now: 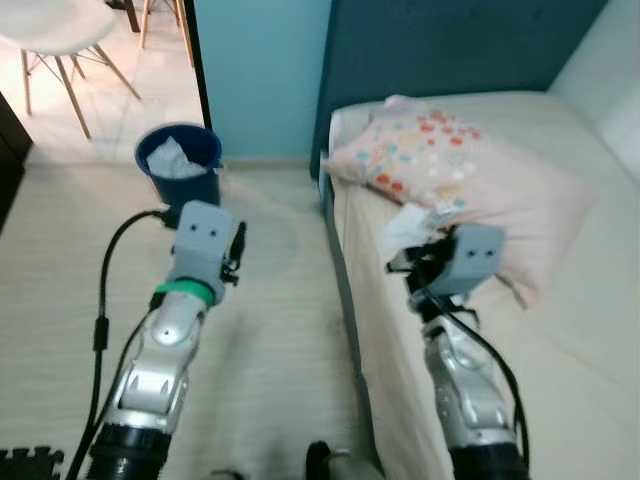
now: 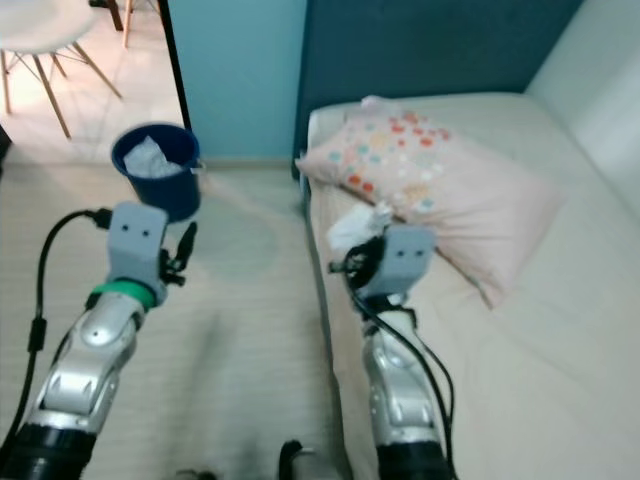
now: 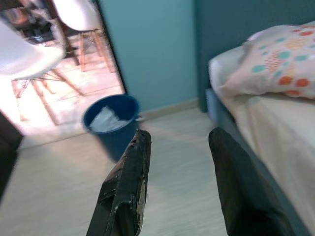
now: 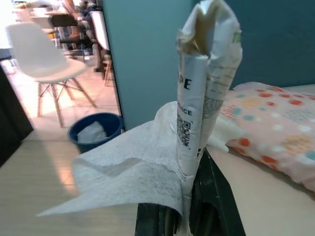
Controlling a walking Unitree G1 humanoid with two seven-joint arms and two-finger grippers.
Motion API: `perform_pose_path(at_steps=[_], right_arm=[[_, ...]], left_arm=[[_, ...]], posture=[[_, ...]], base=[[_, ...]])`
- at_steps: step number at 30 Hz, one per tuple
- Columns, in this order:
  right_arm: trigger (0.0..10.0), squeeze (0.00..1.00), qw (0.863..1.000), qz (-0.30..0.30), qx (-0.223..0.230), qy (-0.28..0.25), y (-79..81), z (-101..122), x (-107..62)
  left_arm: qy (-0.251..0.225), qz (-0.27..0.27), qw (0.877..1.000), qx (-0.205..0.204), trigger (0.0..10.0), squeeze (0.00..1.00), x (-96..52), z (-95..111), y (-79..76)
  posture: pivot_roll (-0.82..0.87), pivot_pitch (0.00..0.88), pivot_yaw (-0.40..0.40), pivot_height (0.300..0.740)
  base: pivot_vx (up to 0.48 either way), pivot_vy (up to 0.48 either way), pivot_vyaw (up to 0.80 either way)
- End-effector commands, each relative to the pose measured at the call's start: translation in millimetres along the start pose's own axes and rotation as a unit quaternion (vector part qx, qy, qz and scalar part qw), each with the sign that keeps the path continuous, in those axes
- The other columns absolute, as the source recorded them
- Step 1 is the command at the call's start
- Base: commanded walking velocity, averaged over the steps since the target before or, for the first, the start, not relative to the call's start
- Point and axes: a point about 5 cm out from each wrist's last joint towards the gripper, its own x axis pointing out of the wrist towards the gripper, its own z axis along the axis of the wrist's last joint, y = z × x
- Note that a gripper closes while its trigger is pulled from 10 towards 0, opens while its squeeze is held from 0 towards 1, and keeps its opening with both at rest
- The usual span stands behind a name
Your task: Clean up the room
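- My right pincer point(image 4: 189, 216) is clamped on a crumpled paper wrapper point(image 4: 206, 88) with a white tissue point(image 4: 128, 167) bunched against it; both stick up from between the black fingers.
- From the head camera I see that same wad of white paper point(image 1: 410, 225) held over the near edge of the bed point(image 1: 560, 350), just in front of the spotted pink pillow point(image 1: 470, 170).
- My left pincer point(image 3: 179, 177) is released, its two fingers point(image 3: 128, 187) spread apart with nothing between them, held out over the pale floor point(image 1: 270, 300) beside the bed.
- The blue bin point(image 1: 180, 160) stands on the floor by the doorway, against the teal wall point(image 1: 260, 70), well apart from both pincers, with white paper point(image 1: 172, 160) already in it.
- Beyond the doorway I see a white chair point(image 1: 60, 30) on wooden legs.
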Motion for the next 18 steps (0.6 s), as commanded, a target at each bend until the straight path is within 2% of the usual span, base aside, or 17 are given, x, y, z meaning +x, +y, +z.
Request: perform_pose_path(at_steps=[1,11,18], right_arm=[[10.0,0.00,1.000,-0.007,-0.001,0.005,-3.2,-2.4,-1.9],[10.0,0.00,1.000,-0.003,0.000,0.004,-2.2,-2.2,-2.5],[10.0,0.00,1.000,-0.005,-0.001,0.006,-1.0,-3.2,-1.4]], left_arm=[[0.009,0.002,1.000,0.007,10.0,0.00,-1.5,-4.0,-0.3],[0.006,0.008,1.000,0.011,10.0,0.00,-0.9,-3.7,0.8],[0.005,0.012,1.000,0.017,10.0,0.00,0.3,-3.9,2.1]], posture=[[-0.03,0.086,0.016,0.740],[-0.04,0.084,0.018,0.740],[-0.03,0.081,0.017,0.740]], base=[[0.000,0.000,0.73],[0.000,0.000,0.71],[0.372,0.000,0.00]])
